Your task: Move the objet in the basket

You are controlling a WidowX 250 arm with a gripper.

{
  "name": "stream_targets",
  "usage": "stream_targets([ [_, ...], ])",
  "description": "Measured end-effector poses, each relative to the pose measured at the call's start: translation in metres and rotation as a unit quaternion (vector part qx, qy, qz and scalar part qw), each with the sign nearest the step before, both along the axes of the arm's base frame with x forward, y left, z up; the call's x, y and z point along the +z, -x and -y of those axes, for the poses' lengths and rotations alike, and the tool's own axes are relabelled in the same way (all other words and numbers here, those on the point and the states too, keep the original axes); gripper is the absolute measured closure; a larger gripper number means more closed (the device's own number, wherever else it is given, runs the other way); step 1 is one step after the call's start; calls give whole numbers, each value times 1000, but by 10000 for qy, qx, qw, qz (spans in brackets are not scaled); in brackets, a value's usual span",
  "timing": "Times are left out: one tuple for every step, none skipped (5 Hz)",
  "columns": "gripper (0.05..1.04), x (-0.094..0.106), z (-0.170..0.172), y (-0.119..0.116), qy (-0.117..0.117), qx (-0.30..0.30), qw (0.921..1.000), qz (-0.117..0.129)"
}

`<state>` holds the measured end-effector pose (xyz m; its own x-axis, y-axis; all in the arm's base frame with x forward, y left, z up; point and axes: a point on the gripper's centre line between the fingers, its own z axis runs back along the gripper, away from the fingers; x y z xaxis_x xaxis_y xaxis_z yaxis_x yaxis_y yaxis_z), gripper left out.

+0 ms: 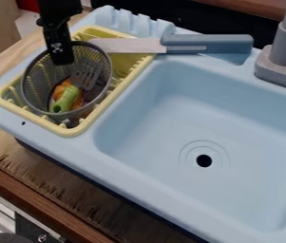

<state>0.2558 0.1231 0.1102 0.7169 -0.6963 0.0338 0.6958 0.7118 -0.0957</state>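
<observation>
My black gripper (61,56) hangs down from the upper left over the back of a round mesh metal basket (33,84). The basket leans inside a pale yellow dish rack (12,105) at the left of the sink unit. Inside the basket lie a grey slotted spatula (85,74), an orange object (60,90) and a green object (65,99) lying against the orange one. Whether the gripper touches the basket or anything in it is unclear.
A toy knife (207,43) lies along the sink's back ledge, its blade reaching the rack. The light blue sink basin (151,114) opens to the right of the rack. A grey faucet (283,57) stands at the upper right.
</observation>
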Motion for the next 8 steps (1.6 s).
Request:
stream_targets([
  [1029,6,-1,0,88,65,9998,-165],
  [1029,13,-3,0,62,227,9994,-260],
  [1029,15,3,6,89,490,9974,-515],
  [1029,38,12,11,110,914,9956,-168],
  [1029,50,36,23,418,1296,9906,-134],
  [1029,57,58,25,900,1659,9819,-162],
  [1029,58,88,27,786,2004,9766,-5],
  [1029,57,120,25,726,2349,9691,-219],
])
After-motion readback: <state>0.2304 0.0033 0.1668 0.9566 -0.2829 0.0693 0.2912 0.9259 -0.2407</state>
